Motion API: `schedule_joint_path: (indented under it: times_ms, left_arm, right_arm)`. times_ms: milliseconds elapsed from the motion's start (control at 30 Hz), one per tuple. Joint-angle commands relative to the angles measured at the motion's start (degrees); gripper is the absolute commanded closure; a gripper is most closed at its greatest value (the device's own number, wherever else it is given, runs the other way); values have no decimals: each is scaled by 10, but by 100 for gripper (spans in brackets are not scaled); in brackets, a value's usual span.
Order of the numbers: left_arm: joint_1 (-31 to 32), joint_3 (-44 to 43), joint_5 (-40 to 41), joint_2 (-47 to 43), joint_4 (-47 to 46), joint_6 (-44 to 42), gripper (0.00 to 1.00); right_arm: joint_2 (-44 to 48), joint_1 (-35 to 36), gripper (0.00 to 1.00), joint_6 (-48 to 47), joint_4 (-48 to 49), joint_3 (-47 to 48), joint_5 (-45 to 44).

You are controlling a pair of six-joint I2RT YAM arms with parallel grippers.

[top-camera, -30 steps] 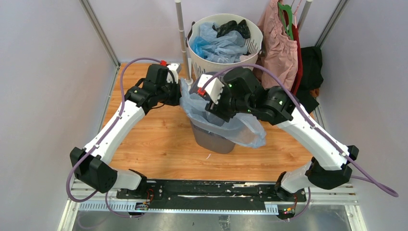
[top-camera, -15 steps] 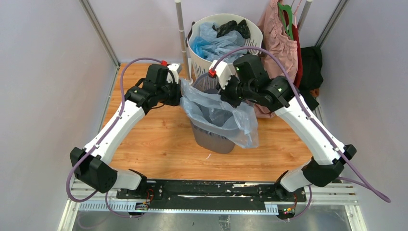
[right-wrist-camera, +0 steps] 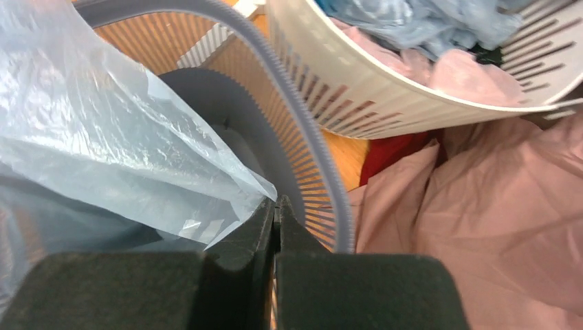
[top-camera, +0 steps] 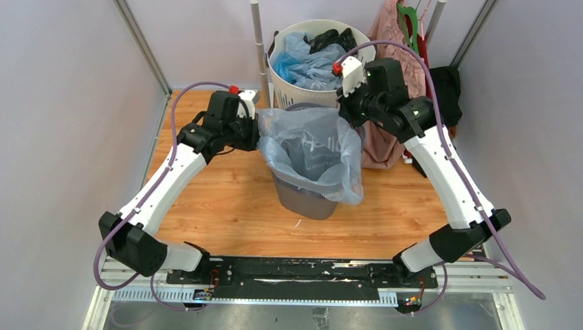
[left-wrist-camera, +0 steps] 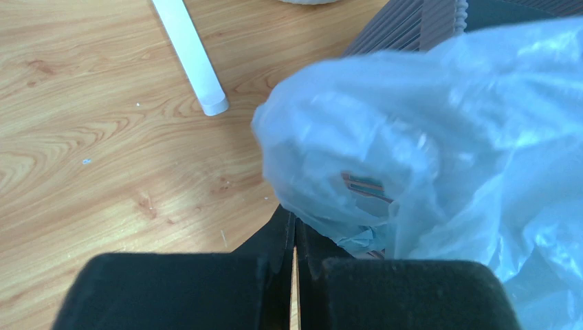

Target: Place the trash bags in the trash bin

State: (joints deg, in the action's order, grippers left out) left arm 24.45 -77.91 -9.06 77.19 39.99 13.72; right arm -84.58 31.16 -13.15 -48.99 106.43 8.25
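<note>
Two robot arms hold a pale blue see-through trash bag [top-camera: 309, 148] stretched open over the mouth of a dark grey mesh trash bin [top-camera: 302, 201]. The bin stands mid-bench [top-camera: 206, 206], toward the far edge. The left hand [left-wrist-camera: 295, 237] is pressed together on the bag's left rim. The right hand [right-wrist-camera: 276, 210] pinches its far right corner above the bin's rim. Pale lettering [top-camera: 320, 144] on the plastic is too faint to read. Just behind the bin, a white slotted basket [top-camera: 363, 55] holds crumpled blue plastic [top-camera: 309, 67].
</note>
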Motion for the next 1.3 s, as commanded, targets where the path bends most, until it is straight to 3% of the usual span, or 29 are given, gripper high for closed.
schedule_joint_path:
  times_ms: [0, 500, 1267]
  left_arm:
    - [-5, -5, -16, -14, -5, -3, 100]
    - [-5, 6, -24, -14, -9, -4, 100]
    - [-5, 136, -65, -30, -71, 17, 100]
  right_arm:
    - [-14, -40, 100, 30, 26, 21, -3]
    - [-52, -152, 100, 82, 65, -20, 38]
    - [-20, -155, 100, 105, 96, -96, 61]
